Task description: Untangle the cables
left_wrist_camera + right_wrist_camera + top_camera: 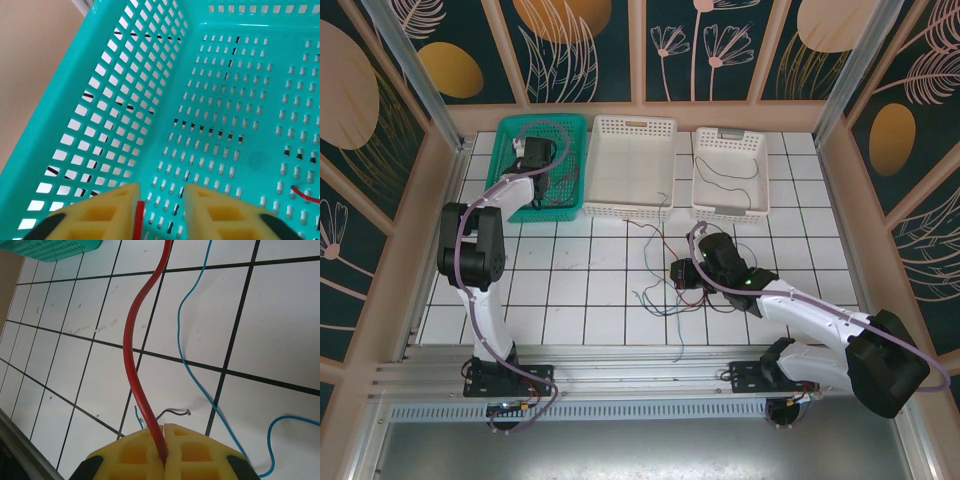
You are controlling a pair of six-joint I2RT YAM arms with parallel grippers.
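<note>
The left gripper (pixel 162 192), jaws spread around a red wire (pixel 139 217), is in the green basket (pixel 100 100). Right of it, the right gripper (pixel 162 429) pinches a red cable (pixel 132 340); more cables (pixel 655 295) lie tangled.

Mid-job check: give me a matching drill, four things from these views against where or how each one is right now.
Things
1. left gripper
2. right gripper
3. blue cable
4. right white basket

States
A. lying on the tiled table
B. shut on the red cable
C. holds a thin dark cable
D. open, inside the teal basket

Pairs: 1-D, 2-B, 3-A, 4-C
</note>
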